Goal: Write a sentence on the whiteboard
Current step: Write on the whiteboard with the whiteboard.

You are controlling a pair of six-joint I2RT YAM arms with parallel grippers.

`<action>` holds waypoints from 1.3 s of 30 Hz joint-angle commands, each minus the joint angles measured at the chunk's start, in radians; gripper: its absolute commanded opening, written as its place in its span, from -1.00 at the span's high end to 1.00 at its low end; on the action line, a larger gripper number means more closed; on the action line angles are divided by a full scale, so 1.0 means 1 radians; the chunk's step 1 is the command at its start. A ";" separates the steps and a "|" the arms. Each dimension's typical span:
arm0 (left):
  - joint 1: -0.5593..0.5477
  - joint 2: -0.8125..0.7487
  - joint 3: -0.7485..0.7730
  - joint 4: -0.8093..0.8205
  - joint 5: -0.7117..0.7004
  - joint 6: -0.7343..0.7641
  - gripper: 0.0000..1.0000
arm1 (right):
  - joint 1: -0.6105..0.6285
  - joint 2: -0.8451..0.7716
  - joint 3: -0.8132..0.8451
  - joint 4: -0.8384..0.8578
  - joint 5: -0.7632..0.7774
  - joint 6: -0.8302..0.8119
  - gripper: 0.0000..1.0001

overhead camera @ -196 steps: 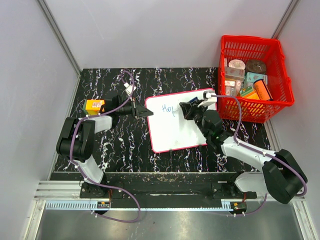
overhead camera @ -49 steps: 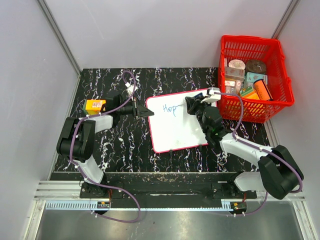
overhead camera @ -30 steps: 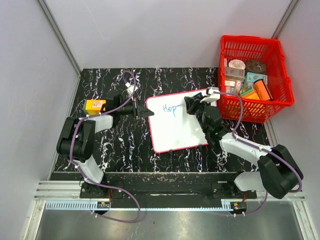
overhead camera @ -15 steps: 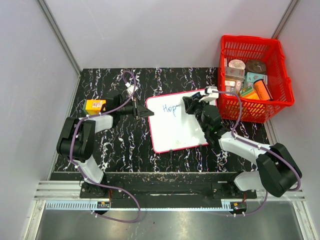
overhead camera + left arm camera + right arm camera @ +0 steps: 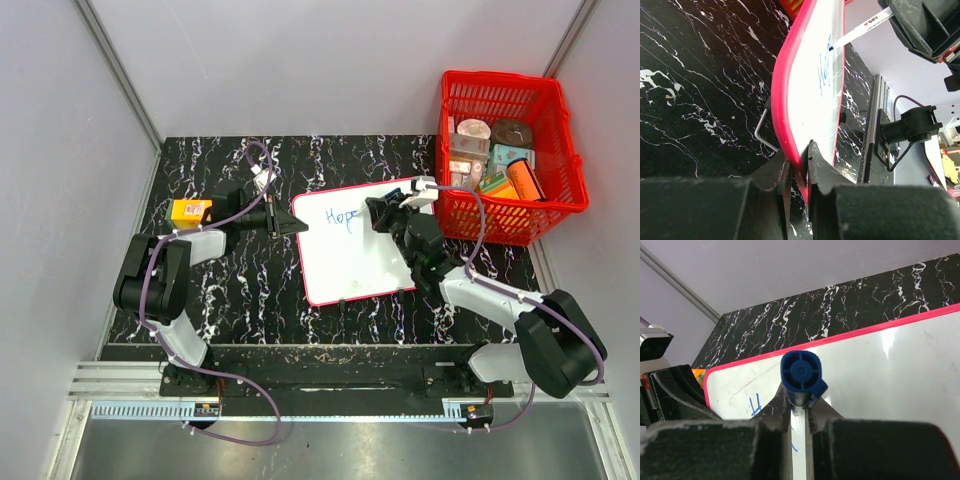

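Note:
The whiteboard, white with a red-pink frame, lies tilted on the black marbled table. Blue handwriting of the sentence, reading roughly "Hope", sits near its top left. My left gripper is shut on the board's left edge; in the left wrist view the red frame runs between the jaws of this gripper. My right gripper is shut on a marker, whose blue end cap faces the right wrist camera above the gripper. The marker's white barrel meets the board right of the writing.
A red basket with several packets and tins stands at the back right, close behind my right wrist. A small orange box lies at the left, beside the left arm. A metal wire stand shows under the board's edge.
The blue writing has grown from about "Hop" to "Hope". My right gripper has shifted slightly along the top of the board with the marker. The left arm has not moved.

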 commanded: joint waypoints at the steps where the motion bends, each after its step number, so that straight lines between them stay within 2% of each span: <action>1: -0.039 0.000 -0.005 -0.019 -0.083 0.186 1.00 | -0.007 -0.030 -0.023 -0.040 0.013 -0.001 1.00; 11: -0.039 0.000 -0.005 -0.020 -0.086 0.187 1.00 | -0.008 -0.057 -0.017 -0.089 0.105 -0.007 1.00; 20: -0.039 0.001 -0.005 -0.023 -0.088 0.189 1.00 | -0.011 -0.119 -0.005 -0.049 0.030 -0.025 1.00; 24: -0.040 -0.005 -0.007 -0.025 -0.091 0.190 1.00 | -0.013 -0.152 0.015 -0.076 0.053 -0.031 1.00; 31: -0.040 -0.003 -0.007 -0.025 -0.092 0.190 1.00 | -0.025 -0.119 0.090 -0.162 0.157 -0.076 1.00; 39: -0.040 -0.002 -0.007 -0.025 -0.092 0.190 1.00 | -0.040 -0.090 0.119 -0.188 0.188 -0.073 1.00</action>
